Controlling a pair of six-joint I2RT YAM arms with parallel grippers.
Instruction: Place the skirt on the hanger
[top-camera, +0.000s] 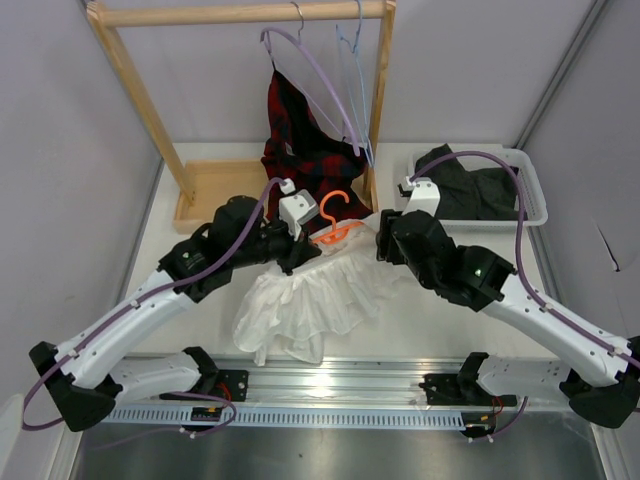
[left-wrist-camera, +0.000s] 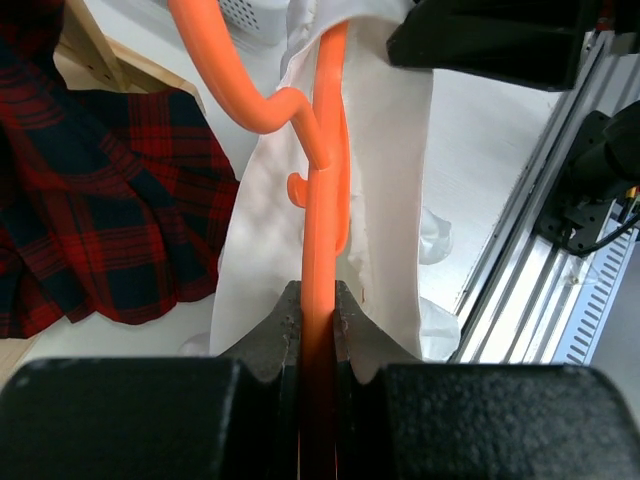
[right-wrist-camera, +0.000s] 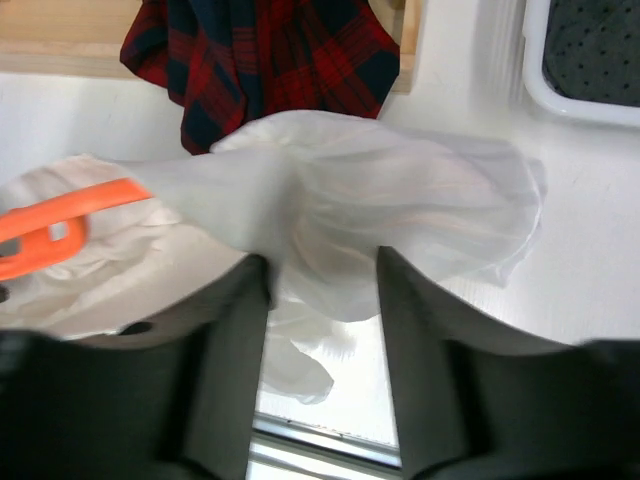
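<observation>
2 grippers inspected. Your left gripper (left-wrist-camera: 318, 312) is clamped on the bar of the orange hanger (left-wrist-camera: 330, 150). Your right gripper (right-wrist-camera: 322, 275) has its jaws parted, with the white skirt (right-wrist-camera: 400, 190) bunched at its fingertips. The skirt lies mid-table (top-camera: 420, 335), with the hanger at its 12 o'clock edge and the plaid garment (top-camera: 300, 150) beyond.

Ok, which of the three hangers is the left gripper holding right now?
The orange hanger, clamped in the left gripper down by the white skirt. The lilac hanger and pale blue hanger hang on the wooden rail.
</observation>
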